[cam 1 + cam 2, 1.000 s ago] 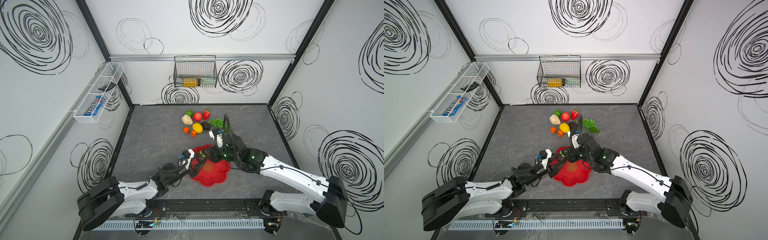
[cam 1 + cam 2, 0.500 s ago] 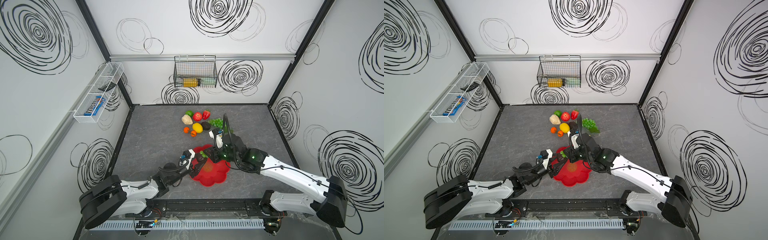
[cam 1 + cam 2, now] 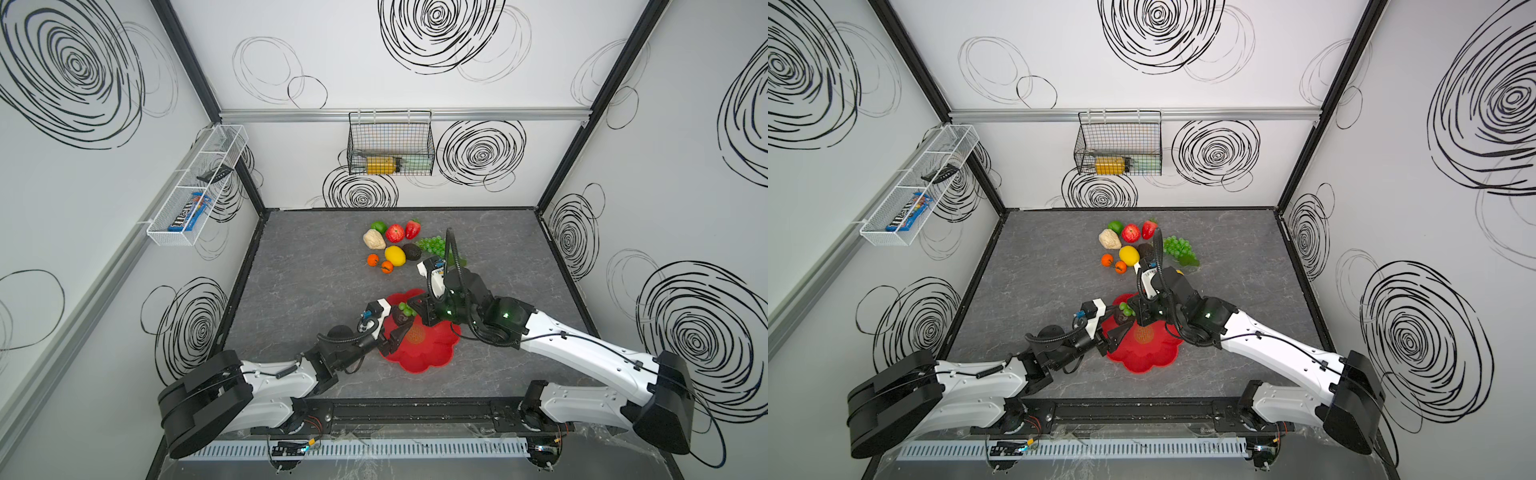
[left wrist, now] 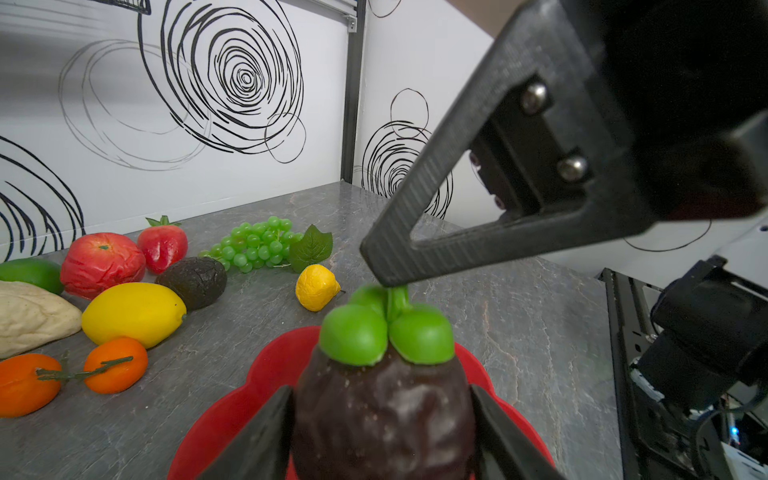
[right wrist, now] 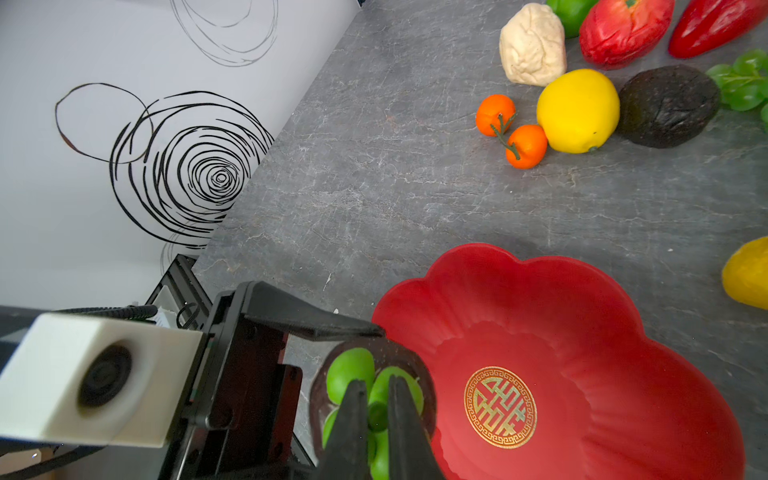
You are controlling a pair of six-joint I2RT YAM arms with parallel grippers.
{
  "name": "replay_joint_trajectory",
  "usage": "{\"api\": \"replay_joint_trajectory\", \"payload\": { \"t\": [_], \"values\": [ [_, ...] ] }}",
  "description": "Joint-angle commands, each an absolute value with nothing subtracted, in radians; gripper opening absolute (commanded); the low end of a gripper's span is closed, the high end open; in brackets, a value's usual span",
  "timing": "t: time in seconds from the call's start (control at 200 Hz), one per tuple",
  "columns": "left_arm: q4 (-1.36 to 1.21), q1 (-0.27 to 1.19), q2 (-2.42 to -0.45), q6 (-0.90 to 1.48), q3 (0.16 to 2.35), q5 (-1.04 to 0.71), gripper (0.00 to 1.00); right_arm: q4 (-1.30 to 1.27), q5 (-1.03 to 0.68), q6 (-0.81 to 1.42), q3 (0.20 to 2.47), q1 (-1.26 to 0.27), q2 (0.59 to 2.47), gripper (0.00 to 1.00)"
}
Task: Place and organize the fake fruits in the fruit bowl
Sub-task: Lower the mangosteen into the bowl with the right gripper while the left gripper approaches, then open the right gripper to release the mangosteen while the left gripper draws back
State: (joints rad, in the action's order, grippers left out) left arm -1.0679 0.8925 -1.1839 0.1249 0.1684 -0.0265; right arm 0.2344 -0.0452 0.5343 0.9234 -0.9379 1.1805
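Observation:
The red scalloped fruit bowl (image 3: 432, 353) (image 5: 582, 332) lies near the front, with nothing resting in it. Over its left rim hangs a dark fruit with a green lobed cap (image 3: 402, 319) (image 4: 386, 407). My left gripper (image 3: 400, 323) (image 4: 380, 392) holds that fruit, one finger against each side. My right gripper (image 3: 412, 311) (image 5: 377, 388) is shut on its green stem from above. The other fake fruits lie in a cluster behind: lime (image 3: 378, 227), red apple (image 3: 395, 233), beige lump (image 3: 374, 240), lemon (image 3: 395, 255), avocado (image 3: 411, 252), two oranges (image 3: 372, 259), grapes (image 3: 434, 245). A small yellow fruit (image 4: 316, 287) lies apart, nearer the bowl.
A black wire basket (image 3: 390, 143) hangs on the back wall and a white mesh tray (image 3: 195, 187) on the left wall. Bare grey tabletop (image 3: 316, 266) stretches left of the bowl. Both arms cross over the bowl's left and back rim.
The right gripper's jaws have closed onto the green stem. The left gripper and the dark fruit have barely moved.

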Motion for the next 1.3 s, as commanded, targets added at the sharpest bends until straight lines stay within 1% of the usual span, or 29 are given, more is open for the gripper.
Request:
{"api": "replay_joint_trajectory", "payload": {
  "t": [0.0,0.15,0.255,0.365,0.465,0.595,0.72,0.851,1.296],
  "values": [
    [-1.075,0.894,-1.145,0.095,0.187,-0.035,0.78,0.276,0.036,0.508,0.942,-0.941,1.172,0.10],
    [-1.026,0.874,-1.075,0.099,0.173,-0.032,0.92,0.278,0.121,0.477,0.912,-0.938,1.179,0.09],
    [-1.037,0.833,-1.001,0.140,0.131,0.028,1.00,0.254,0.149,0.466,0.869,-0.940,1.197,0.09],
    [-1.013,0.723,-0.907,0.235,0.092,0.048,0.99,0.230,0.181,0.465,0.829,-0.962,1.235,0.09],
    [-0.955,0.633,-0.843,0.306,0.071,0.102,0.99,0.203,0.239,0.473,0.795,-1.006,1.271,0.09],
    [-0.905,0.570,-0.804,0.350,0.061,0.142,0.99,0.184,0.267,0.492,0.778,-1.033,1.326,0.09],
    [-0.899,0.565,-0.807,0.353,0.064,0.137,0.98,0.195,0.333,0.516,0.790,-1.063,1.390,0.07],
    [-0.902,0.565,-0.815,0.351,0.067,0.132,0.98,0.160,0.383,0.516,0.774,-1.096,1.410,0.06],
    [-0.919,0.565,-0.829,0.344,0.065,0.132,0.98,0.132,0.417,0.535,0.737,-1.136,1.402,0.10]
  ]
}}
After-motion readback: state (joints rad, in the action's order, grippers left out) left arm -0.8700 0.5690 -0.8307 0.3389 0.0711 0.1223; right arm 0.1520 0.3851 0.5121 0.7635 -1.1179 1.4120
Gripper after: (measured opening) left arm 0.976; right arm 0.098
